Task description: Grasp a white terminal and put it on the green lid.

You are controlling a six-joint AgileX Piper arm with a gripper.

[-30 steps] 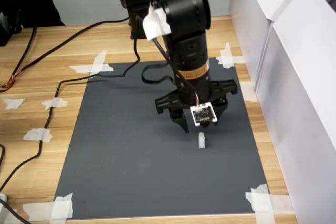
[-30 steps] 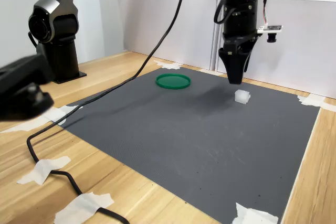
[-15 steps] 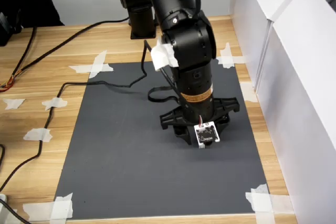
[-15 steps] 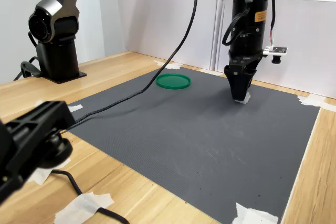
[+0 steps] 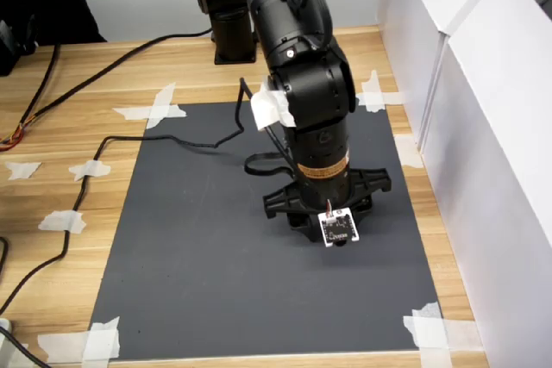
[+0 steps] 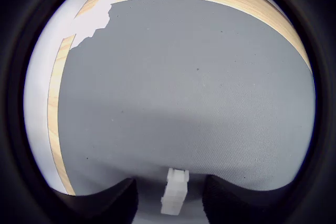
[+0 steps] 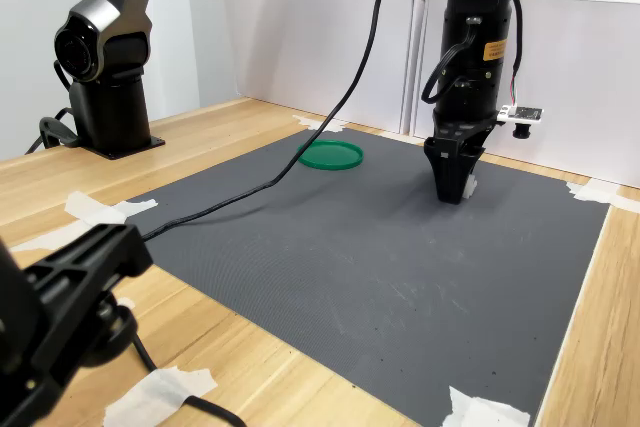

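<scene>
**Kid:** What do you see in the first exterior view?

**Me:** I see my gripper (image 5: 323,228) down low on the dark mat (image 5: 198,256). The arm blocks my look at the white terminal there.

**Kid:** And in the wrist view?

**Me:** Here I find the white terminal (image 6: 175,192). It lies on the mat, right in the gap between my two black fingers (image 6: 107,199). One finger is on each side of it. The jaws are spread wide and I see a bit of mat between each finger and the block, so nothing pinches it. The block is longer than it is wide. Its long side points away from the camera, straight out along the gap.

**Kid:** And the second exterior view?

**Me:** The gripper (image 7: 452,192) points straight down, tips at the mat. A bit of white peeks out just behind the tips; I think it is the terminal. The green lid (image 7: 331,154) lies flat on the mat, well apart from the gripper, toward the second exterior view's left.
</scene>
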